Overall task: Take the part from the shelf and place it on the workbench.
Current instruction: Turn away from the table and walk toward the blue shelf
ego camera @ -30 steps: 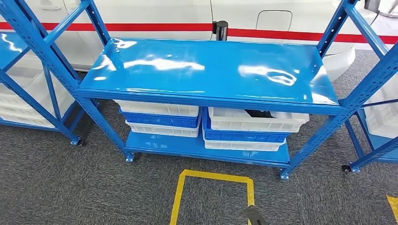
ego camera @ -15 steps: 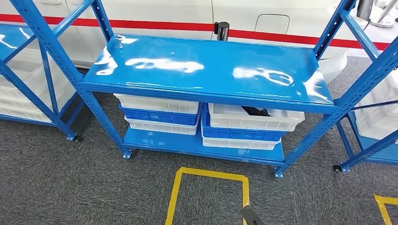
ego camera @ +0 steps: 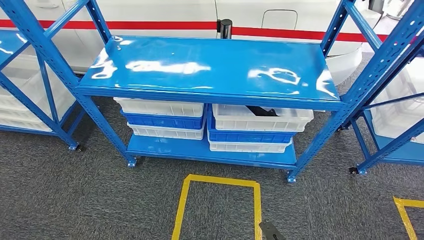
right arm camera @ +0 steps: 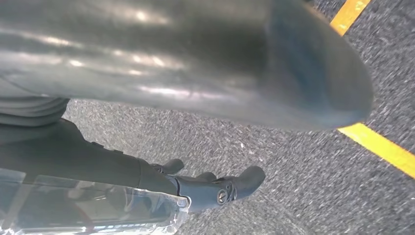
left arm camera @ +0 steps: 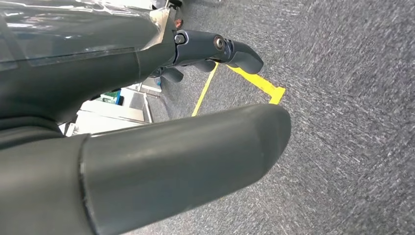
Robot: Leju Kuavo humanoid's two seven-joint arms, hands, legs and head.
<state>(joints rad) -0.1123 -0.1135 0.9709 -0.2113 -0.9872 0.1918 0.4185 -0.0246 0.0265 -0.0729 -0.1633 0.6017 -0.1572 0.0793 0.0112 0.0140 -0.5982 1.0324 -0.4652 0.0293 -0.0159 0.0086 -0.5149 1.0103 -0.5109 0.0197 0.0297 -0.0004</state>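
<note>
Left to right in the head view: a side rack (ego camera: pixel 30 95) with white bins, then the blue shelf (ego camera: pixel 210 67) with a bare glossy top, then another rack (ego camera: pixel 395 115) at the right edge. Under the shelf's top sit two stacks of crates. The left stack (ego camera: pixel 162 120) shows nothing inside from here. The right stack's top white crate (ego camera: pixel 260 119) holds a dark part (ego camera: pixel 261 111), mostly hidden by the shelf edge above it (its shape is hard to make out). A yellow square (ego camera: pixel 217 207) is taped on the carpet in front.

The left hand (left arm camera: pixel 147 147) hangs over the carpet, fingers loosely apart and holding nothing. The right hand (right arm camera: pixel 195 73) hangs likewise, empty, fingers extended.

Judged from this, the task is at its approach step: the part is untouched and both arms are down. The next move calls for squaring up close to the shelf, then bending low enough to reach under the top board into the right crate, which looks like a tight gap.
</note>
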